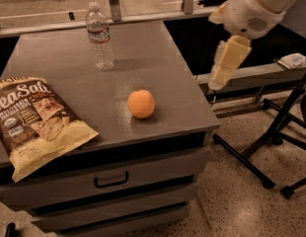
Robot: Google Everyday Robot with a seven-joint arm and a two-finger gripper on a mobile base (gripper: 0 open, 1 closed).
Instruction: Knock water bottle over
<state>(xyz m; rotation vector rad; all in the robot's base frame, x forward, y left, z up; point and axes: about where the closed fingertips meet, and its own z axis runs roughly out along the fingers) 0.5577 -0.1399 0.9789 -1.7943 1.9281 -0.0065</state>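
Note:
The water bottle (99, 36) stands upright at the back of the grey cabinet top (158, 58); it is clear and ribbed, with a white cap and a white-and-red label band. My gripper (218, 79) hangs down from the white arm at the upper right. It is off the cabinet's right edge, well to the right of the bottle and apart from it. It holds nothing that I can see.
An orange (141, 103) lies mid-top, towards the front right. A yellow SeaSalt chips bag (34, 122) lies at the front left and overhangs the edge. Drawers (111, 180) are below. Black stand legs (261, 152) spread on the floor at the right.

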